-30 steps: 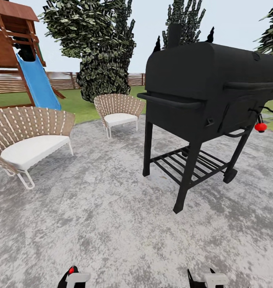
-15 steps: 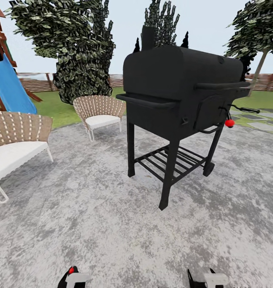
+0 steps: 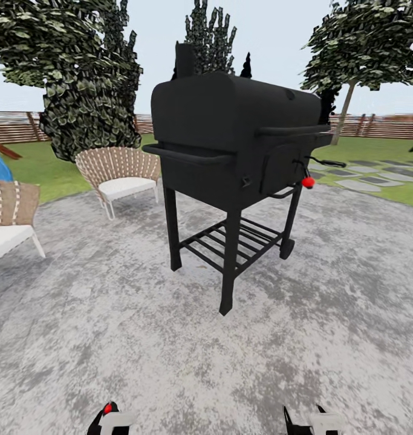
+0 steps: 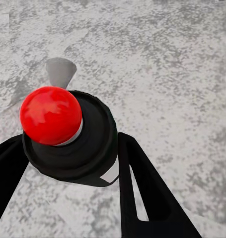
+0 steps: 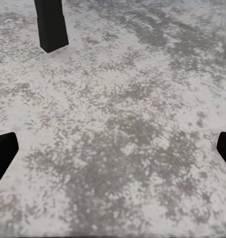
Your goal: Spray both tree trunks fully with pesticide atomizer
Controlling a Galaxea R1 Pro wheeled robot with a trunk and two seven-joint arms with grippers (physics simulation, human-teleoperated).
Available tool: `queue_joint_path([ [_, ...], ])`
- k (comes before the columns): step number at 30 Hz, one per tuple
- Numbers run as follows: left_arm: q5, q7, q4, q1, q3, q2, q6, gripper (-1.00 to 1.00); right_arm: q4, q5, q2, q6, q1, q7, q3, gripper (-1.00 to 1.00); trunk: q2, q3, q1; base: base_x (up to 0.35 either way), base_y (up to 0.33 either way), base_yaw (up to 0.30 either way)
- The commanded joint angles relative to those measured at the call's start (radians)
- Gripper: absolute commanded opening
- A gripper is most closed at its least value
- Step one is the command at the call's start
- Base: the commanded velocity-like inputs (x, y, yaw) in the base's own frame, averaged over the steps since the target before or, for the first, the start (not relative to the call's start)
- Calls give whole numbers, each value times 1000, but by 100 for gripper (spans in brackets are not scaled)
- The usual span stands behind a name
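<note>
- Left gripper (image 4: 68, 163): black fingers closed around the pesticide atomizer (image 4: 68, 139), a black cylindrical can with a round red cap, held over the patio.
- Right gripper (image 5: 113, 148): fingers spread wide, holding nothing.
- Grey speckled stone patio (image 3: 127, 338): bears a black barrel-shaped smoker grill (image 3: 236, 139) on four legs.
- Two woven wicker chairs with white cushions (image 3: 118, 172): left of the grill.
- Tree with a thin pale trunk and leafy crown (image 3: 363, 42): on the green lawn (image 3: 375, 151), before the brown slat fence (image 3: 381, 125).

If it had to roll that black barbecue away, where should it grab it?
Probably the horizontal bar on the end of the barbecue nearest the wicker chair, coming from that side: it juts clear of the body, and the wheel sits under the opposite end.
</note>
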State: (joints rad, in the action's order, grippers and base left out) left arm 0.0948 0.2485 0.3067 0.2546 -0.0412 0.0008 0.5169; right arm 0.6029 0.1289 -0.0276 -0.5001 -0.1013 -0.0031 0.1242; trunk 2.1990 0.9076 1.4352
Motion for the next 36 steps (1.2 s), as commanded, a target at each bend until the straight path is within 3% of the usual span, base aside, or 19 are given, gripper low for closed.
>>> queue_joint_path([
  [1,0,0,0,0,0,0,-1,-100,0,0,0,0,0,0,0,100,0,-1,0,0,0,-287],
  [36,-1,-2,-1,0,1,1,3,-100,0,0,0,0,0,0,0,100,0,-14,0,20,-9,-289],
])
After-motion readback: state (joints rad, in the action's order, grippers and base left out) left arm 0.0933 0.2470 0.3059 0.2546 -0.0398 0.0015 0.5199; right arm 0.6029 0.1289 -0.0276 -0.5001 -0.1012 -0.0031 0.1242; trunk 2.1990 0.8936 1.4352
